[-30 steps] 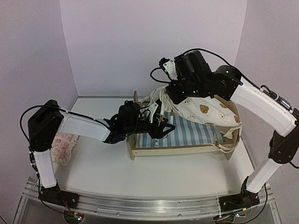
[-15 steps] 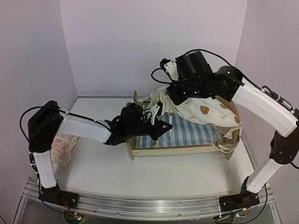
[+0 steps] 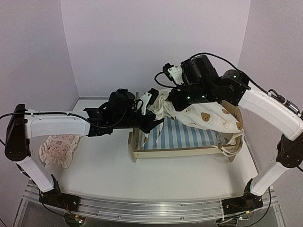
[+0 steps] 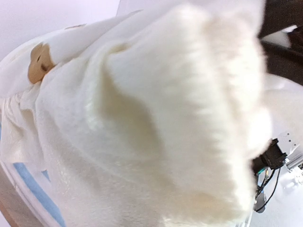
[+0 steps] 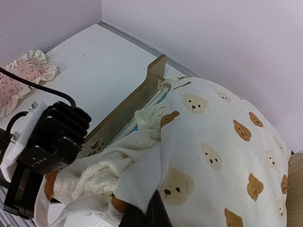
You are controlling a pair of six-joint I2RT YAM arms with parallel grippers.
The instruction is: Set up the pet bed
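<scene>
Top external view has my left hand clenched on what looks like the near edge of the quilt, just above the left end of the bed. The left wrist view is mostly fluffy cream cloth, so I cannot see those fingers there. My right hand is clamped on a bunched fold of the same quilt, higher and a little further back; in the right wrist view the dark fingertips pinch the cloth at the bottom edge. The quilt hangs in a heap between the two hands and drapes over the far right part of the bed. Most of the striped mattress is uncovered. The bed stands on the table, right of centre, with the pillow well apart at the left. I judge the step to be spreading the quilt. I would draw the hands apart along the bed until the cloth goes taut, then lower it flat. I would watch that the ties do not snag a rail. The light frame could slide if I pull sideways too hard.
</scene>
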